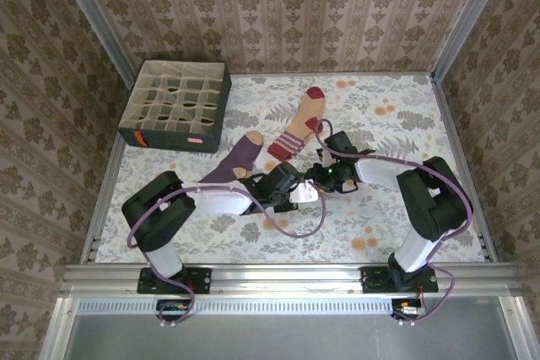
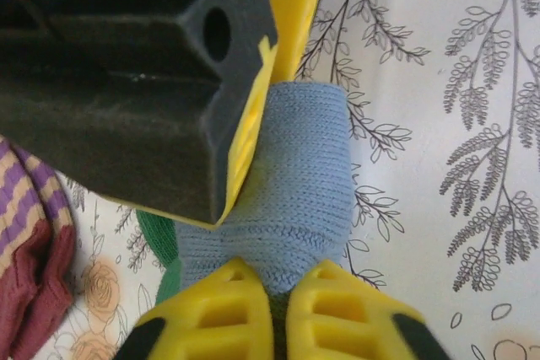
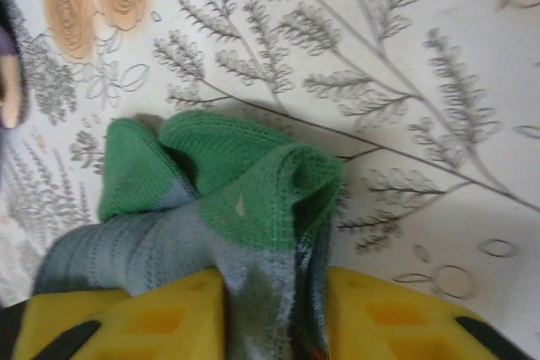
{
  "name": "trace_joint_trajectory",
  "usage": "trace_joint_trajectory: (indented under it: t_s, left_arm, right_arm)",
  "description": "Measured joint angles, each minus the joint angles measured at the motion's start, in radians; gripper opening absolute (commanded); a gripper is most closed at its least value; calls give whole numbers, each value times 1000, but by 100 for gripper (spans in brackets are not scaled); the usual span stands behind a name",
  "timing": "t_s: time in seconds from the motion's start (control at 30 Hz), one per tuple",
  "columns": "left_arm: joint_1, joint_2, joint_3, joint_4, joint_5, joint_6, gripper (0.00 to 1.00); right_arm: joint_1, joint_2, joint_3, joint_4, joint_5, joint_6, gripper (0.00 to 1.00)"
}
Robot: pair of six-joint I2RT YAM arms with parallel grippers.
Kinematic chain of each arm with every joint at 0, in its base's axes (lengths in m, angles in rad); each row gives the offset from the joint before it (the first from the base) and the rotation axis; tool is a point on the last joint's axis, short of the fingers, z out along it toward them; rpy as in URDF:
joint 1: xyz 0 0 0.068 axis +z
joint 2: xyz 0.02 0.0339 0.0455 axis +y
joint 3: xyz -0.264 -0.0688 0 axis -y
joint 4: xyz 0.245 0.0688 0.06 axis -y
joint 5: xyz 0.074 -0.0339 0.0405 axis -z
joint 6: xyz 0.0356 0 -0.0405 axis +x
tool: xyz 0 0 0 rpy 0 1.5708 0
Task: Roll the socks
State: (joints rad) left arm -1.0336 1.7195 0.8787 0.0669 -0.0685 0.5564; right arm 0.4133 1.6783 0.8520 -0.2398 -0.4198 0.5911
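blue-grey sock (image 2: 295, 183) looked only partly rolled — left gripper (image 2: 274, 309) clamped on it, right gripper (image 3: 274, 318) straddling it, grip unclear — purple sock (image 1: 240, 158) and peach socks (image 1: 297, 128) lay flat beyond it.

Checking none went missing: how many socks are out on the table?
4: purple sock left of centre; two peach striped socks just right of it; blue-grey sock held between left pincer and right pincer. More may be hidden.
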Motion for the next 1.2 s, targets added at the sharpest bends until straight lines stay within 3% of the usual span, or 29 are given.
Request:
trace_joint_trajectory:
  t_s: [0.13,0.33,0.63,0.83,1.2]
  left_arm:
    - [65,0,14,-18,139,-87,0]
    - [216,16,13,8,416,-259,0]
    - [396,108,23,72,790,-441,0]
    - [440,136,23,82,875,-510,0]
    - [492,189,28,118,970,-579,0]
  right_arm:
    - [3,-78,-4,-77,75,-12,52]
    - [4,-283,-33,-177,145,13,58]
    - [18,-366,-119,-92,155,168,60]
    - [63,-318,-134,23,163,281,63]
    - [120,-94,-79,175,175,417,66]
